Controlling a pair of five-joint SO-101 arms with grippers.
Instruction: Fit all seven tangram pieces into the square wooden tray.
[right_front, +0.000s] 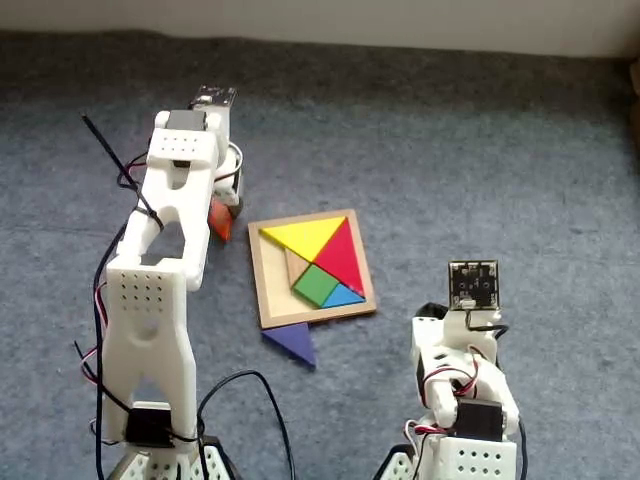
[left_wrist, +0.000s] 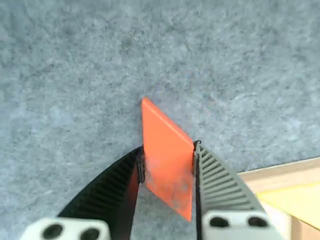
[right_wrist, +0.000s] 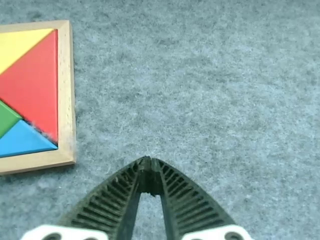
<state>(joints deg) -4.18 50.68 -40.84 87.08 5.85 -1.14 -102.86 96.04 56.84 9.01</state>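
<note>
L pincer (left_wrist: 169, 152) pinching orange piece (left_wrist: 161, 127), R pincer (right_wrist: 148, 165) pressed together nr tray (right_wrist: 65, 95), purple piece (right_front: 293, 342) beside tray

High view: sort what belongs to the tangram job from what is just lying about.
Job: wooden tray; inside it yellow triangle, red triangle, green square, blue triangle; purple triangle beside the tray; orange piece in the left gripper.
Lying about: grey carpet; black cables.
</note>
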